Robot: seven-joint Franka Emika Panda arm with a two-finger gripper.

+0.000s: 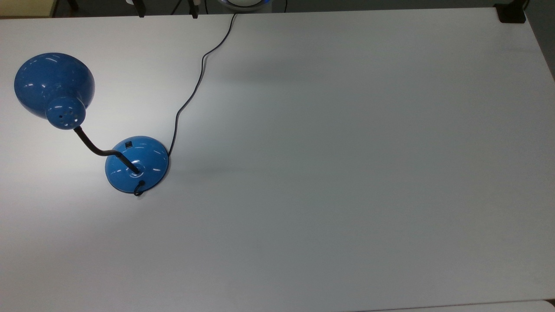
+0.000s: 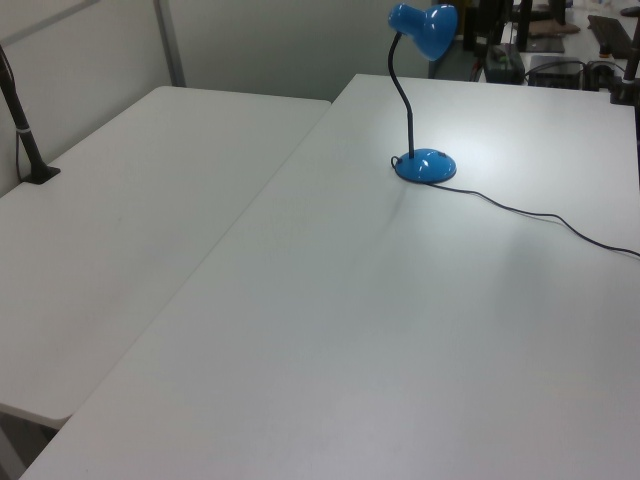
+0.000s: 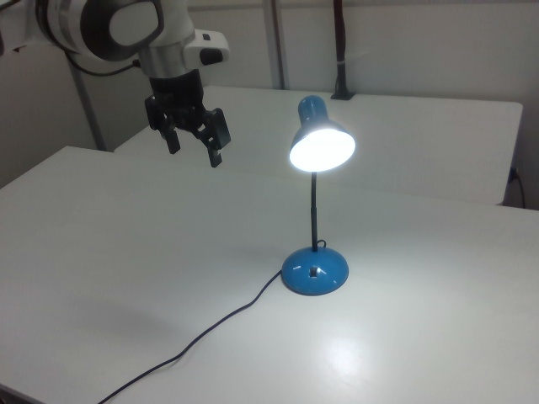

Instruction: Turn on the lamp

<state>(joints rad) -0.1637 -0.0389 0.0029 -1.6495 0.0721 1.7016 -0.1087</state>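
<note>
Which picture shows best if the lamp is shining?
The right view: it faces the lamp shade's open mouth, glowing bright white. The top view sees the shade's blue back and a light patch on the table. The left view shows the lamp far off, from behind.
</note>
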